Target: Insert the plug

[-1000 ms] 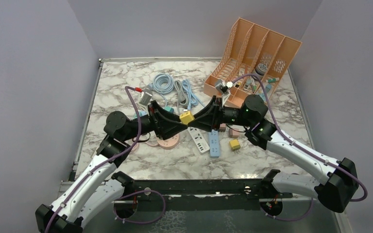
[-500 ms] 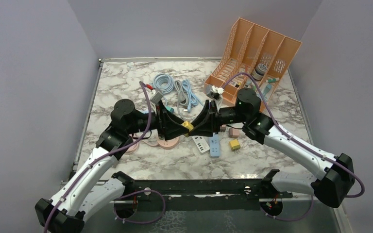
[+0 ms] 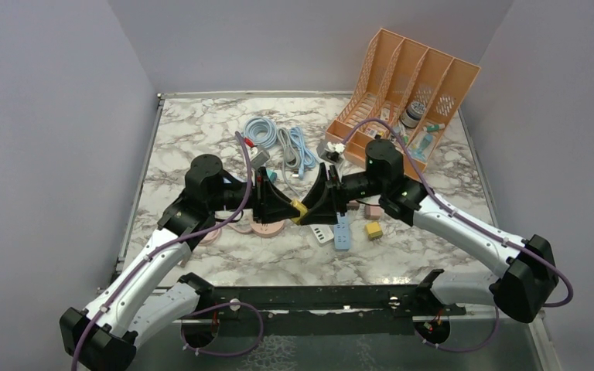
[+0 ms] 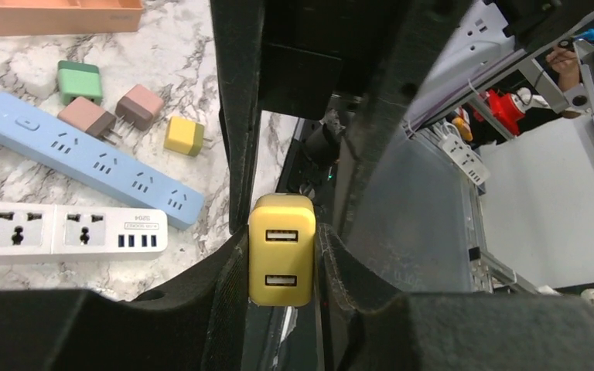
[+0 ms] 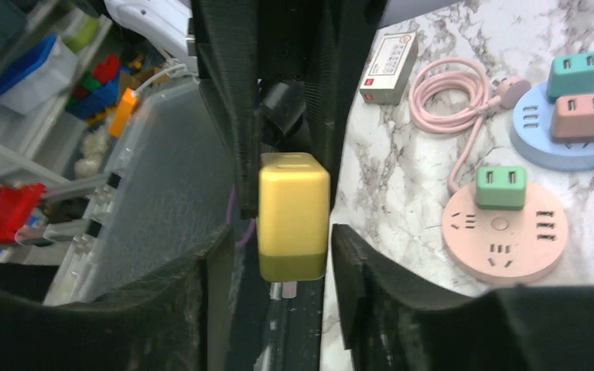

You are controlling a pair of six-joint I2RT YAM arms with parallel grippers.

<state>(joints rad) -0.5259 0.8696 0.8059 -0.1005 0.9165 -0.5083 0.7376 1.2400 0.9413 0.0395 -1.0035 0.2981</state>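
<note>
While aloft, plug (strip label illegible)

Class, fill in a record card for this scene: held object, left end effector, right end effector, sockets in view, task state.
held object: yellow plug, between the two arms
left end effector: shut on the yellow plug
right end effector: open, a finger on each side of the plug, gap showing
sockets in view: blue power strip, white power strip, round pink socket hub
task state: plug not yet inserted
</note>
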